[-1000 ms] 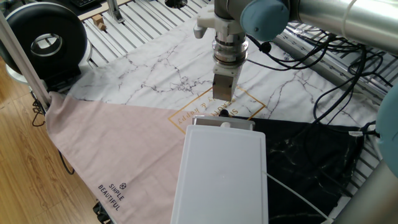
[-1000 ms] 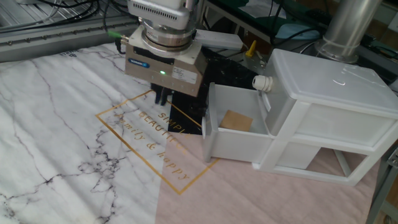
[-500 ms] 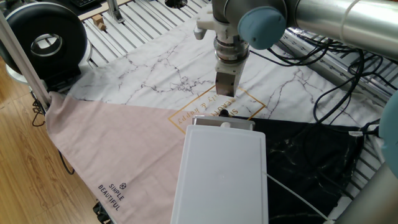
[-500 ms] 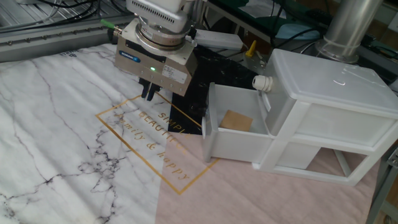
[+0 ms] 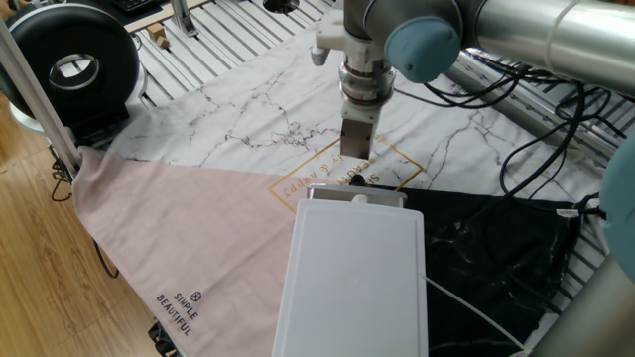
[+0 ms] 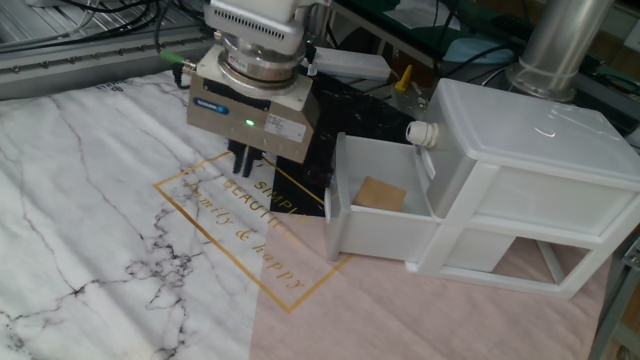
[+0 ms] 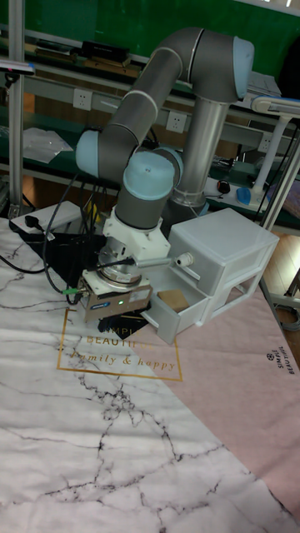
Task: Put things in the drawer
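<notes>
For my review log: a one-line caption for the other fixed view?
End effector hovers over the marble cloth beside the open drawer, wooden cube inside.

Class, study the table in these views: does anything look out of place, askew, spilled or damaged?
Nothing stands out. The drawer is pulled open with the wooden cube lying flat inside it, and the gripper hangs over the marble-print cloth, apart from the unit. Nothing looks spilled or broken.

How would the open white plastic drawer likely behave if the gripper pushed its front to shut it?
The white plastic drawer would probably slide in stiffly. The unit looks light, so it might skid on the cloth. The small light-brown wooden cube inside, being flat-sided, should not roll.
</notes>
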